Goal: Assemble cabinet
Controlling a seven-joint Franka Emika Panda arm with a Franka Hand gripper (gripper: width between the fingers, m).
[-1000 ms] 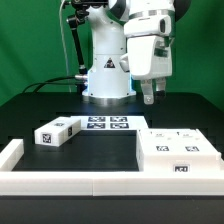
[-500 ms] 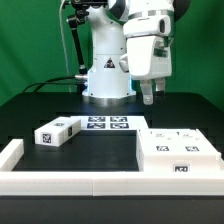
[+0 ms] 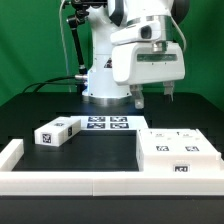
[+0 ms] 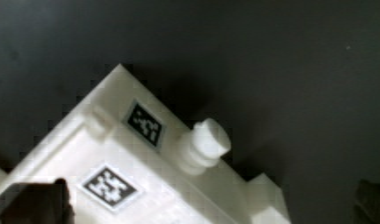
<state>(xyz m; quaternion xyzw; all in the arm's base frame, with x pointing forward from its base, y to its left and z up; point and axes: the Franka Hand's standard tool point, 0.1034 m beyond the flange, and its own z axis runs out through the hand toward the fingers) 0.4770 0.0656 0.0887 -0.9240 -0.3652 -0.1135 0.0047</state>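
Note:
The cabinet parts lie on the black table. A flat stack of white tagged panels and box body [image 3: 176,151] sits at the exterior view's right. A small white tagged block [image 3: 57,131] lies at the left. My gripper [image 3: 153,97] hangs open and empty above the far edge of the stack, its two fingers spread wide. In the wrist view a white part [image 4: 134,150] with two tags and a round knob [image 4: 208,138] lies below my gripper [image 4: 201,205]. Two dark fingers show at the picture's edges.
The marker board [image 3: 108,123] lies in front of the robot base [image 3: 106,75]. A low white border rail [image 3: 70,184] runs along the front edge and turns up at the exterior view's left [image 3: 10,154].
The wrist has turned about its vertical axis, so both fingers now show side by side and spread. The gripper stays at about the same height above the stack. The parts have not moved.

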